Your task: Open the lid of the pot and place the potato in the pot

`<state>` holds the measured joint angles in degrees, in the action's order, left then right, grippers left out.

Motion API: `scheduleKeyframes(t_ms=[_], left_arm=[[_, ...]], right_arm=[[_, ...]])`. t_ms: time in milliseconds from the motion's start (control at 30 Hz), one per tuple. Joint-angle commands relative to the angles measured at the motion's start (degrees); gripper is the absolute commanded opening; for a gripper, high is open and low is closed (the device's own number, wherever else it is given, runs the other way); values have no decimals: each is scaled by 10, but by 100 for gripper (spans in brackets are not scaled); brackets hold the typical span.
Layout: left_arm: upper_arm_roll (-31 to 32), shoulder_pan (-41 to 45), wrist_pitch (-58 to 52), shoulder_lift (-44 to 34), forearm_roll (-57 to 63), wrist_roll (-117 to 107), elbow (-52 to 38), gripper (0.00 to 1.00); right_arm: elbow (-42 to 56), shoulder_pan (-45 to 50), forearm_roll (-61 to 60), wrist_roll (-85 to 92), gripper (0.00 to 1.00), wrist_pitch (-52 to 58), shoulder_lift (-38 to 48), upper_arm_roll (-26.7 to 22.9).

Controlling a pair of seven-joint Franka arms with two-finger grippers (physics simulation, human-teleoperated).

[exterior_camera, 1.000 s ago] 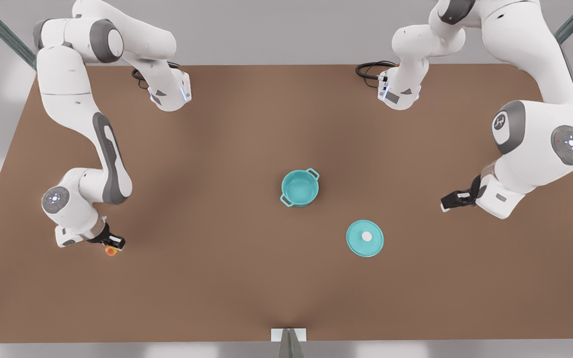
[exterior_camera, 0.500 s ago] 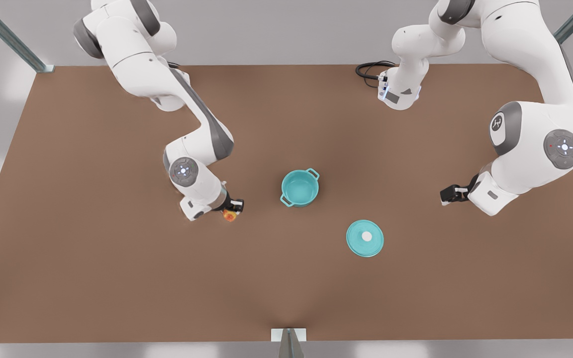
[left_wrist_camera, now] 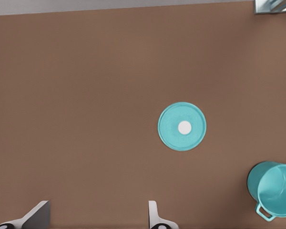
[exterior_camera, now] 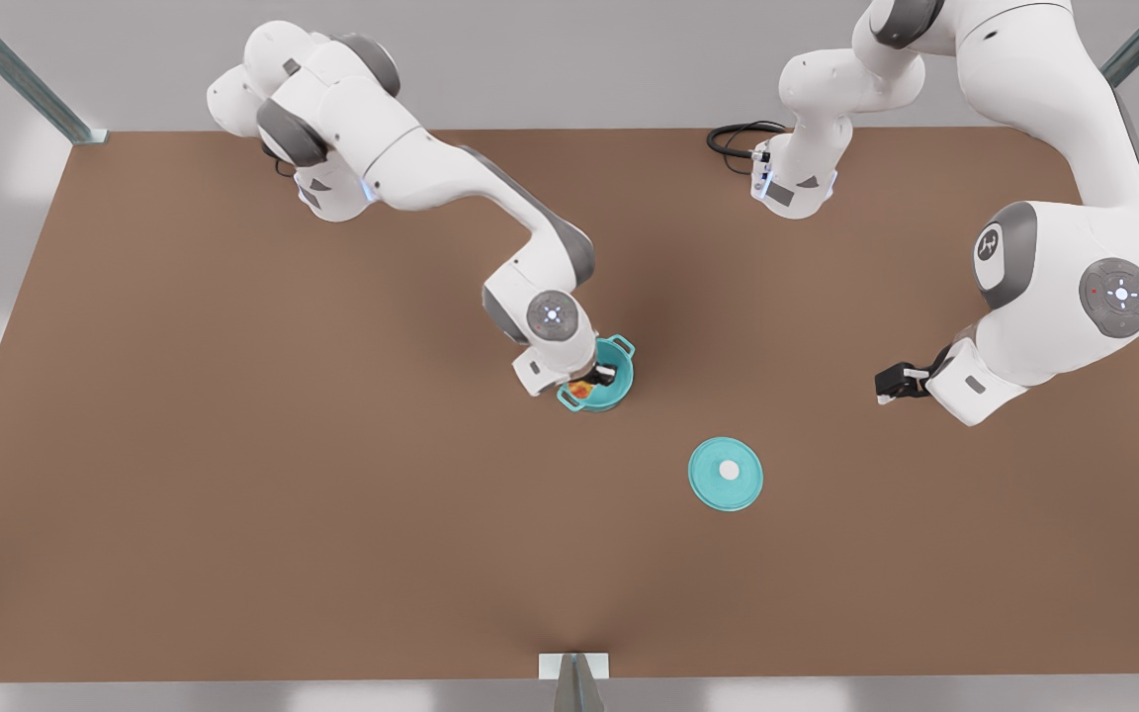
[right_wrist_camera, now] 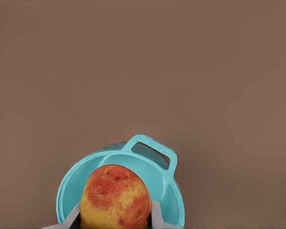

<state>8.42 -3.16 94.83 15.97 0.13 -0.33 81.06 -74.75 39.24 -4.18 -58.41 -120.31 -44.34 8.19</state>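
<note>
While the right tool (exterior_camera: 597,377) clenches the potato (right_wrist_camera: 116,197) above the pot (right_wrist_camera: 169,188), the left tool (exterior_camera: 888,384) waits released.

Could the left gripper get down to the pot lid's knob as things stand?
Probably yes: the left gripper hangs open and empty near the pot lid, which lies flat on bare table, knob up.

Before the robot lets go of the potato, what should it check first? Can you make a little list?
1. Pot lid off the pot, flat on the table: ok.
2. Right tool shut on the potato: ok.
3. Potato over the pot's opening: ok.
4. Pot upright: ok.
5. Left tool waiting away from the pot, fingers apart: ok.
6. Gap between potato and pot floor: cannot tell.
</note>
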Motion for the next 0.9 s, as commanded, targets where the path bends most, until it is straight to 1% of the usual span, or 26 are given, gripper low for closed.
scheduleKeyframes(t_ms=[0,33,67,267,300,333,467,500,533,567,600,633,700,733,800,867], left_arm=[[0,0,-1,-1,0,29,0,100],[0,0,-1,-2,0,30,0,100],[0,0,-11,-4,1,30,-3,100],[3,1,-14,-8,0,91,-6,100],[2,1,-28,-8,-1,91,-8,100],[3,1,-39,-9,-2,91,-9,100],[6,1,-42,-9,-1,107,-9,100],[7,1,-43,-9,0,117,-12,100],[7,1,-43,-9,1,118,-13,100],[7,1,-45,-9,0,118,-13,100],[9,1,-45,-9,-1,117,-13,100],[9,1,-45,-9,-1,117,-13,100],[10,1,-45,-9,0,117,-13,100],[10,1,-46,-9,0,115,-13,100],[9,1,-46,-9,0,115,-13,100],[12,2,-44,-9,-2,117,-17,100]], right_arm=[[8,11,1,-196,56,2,-9,-5],[16,29,1,-200,56,1,-19,-22],[21,38,0,-200,56,1,-28,-28],[27,54,-2,-201,57,1,-33,-29],[27,54,-2,-200,67,1,-33,-29],[26,54,-2,-198,100,1,-33,-29],[25,50,1,-197,100,5,-28,-33],[15,44,4,-193,100,28,1,-72],[15,-11,4,-132,100,103,33,-74],[14,-88,6,-45,100,183,58,-76],[14,-168,29,58,100,234,84,-76],[-41,-231,51,173,100,235,137,-77],[-143,-311,68,354,100,203,212,-85],[-170,-320,68,405,100,202,241,-92],[-194,-320,69,435,100,202,265,-99],[-197,-321,68,451,100,199,276,-114]])
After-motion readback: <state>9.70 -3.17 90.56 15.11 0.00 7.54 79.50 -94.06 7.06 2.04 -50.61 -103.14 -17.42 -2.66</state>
